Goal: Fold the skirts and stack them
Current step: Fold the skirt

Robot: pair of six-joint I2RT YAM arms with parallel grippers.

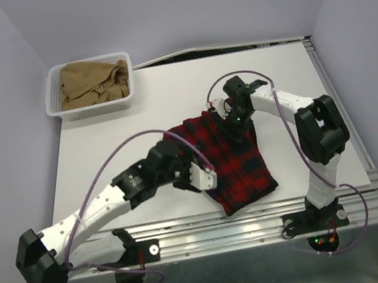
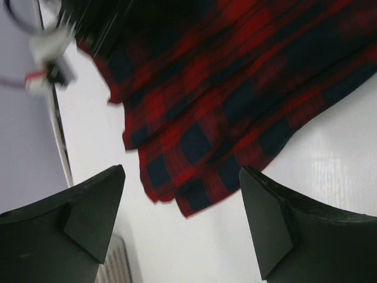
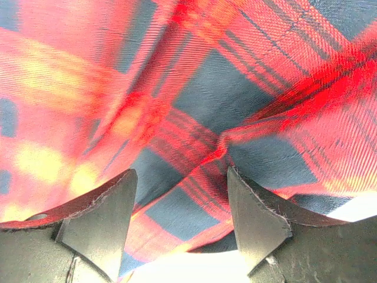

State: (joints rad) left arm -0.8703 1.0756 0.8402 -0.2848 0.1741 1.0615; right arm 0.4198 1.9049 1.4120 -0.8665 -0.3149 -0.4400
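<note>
The red-and-navy plaid skirt lies spread in the middle of the white table, one end toward the near edge. My left gripper hovers at its left edge. In the left wrist view this gripper is open over bare table with nothing between its fingers, and the plaid skirt's hem lies just ahead. My right gripper is low over the skirt's far part. Its jaws stand apart, with rumpled plaid cloth right under them. The tan-brown skirt lies crumpled in the basket.
The white mesh basket stands at the back left corner of the table. A metal rail runs along the near edge by the arm bases. Purple walls close in both sides. Thin cables loop over each arm.
</note>
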